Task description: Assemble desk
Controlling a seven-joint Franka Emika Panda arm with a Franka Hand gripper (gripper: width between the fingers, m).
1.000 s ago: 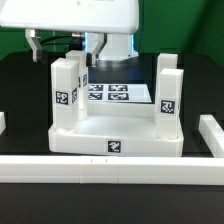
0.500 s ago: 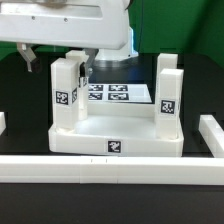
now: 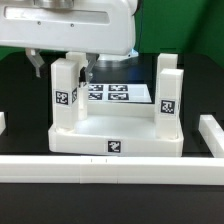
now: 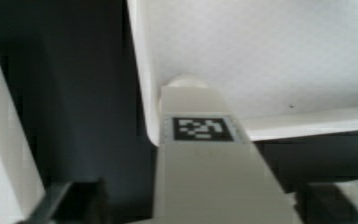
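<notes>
**A:** Entry. The desk top (image 3: 115,135) lies upside down on the black table (image 3: 25,95), near its front edge, just behind the long white border rail (image 3: 110,168). Legs stand upright in the sockets: two at the corners nearest the rail, the exterior view's left leg (image 3: 66,92) and the exterior view's right leg (image 3: 167,92). A further leg (image 3: 82,68) shows at the far corner behind the left one.

**B:** And the marker board (image 3: 112,93)?

**A:** Flat on the table just behind the top, visible between the legs.

**B:** Step in hand?

**A:** Judged: seating or tightening the near leg on the exterior view's left. The wrist view looks straight down a tagged leg (image 4: 206,150), with the top's inner floor (image 4: 265,60) beyond it.

**B:** Gripper?

**A:** The gripper (image 4: 194,195) straddles that leg; dark fingers (image 4: 69,200) show on either side. Whether the pads touch the leg cannot be told.

**B:** Arm pose?

**A:** Wrist pointing straight down over the near left corner, the white arm body (image 3: 75,25) filling the upper part of the exterior view.

**B:** Next move?

**A:** Likely a firm clamp, then a turn about the leg's axis, kept vertical so it doesn't bind.
</notes>
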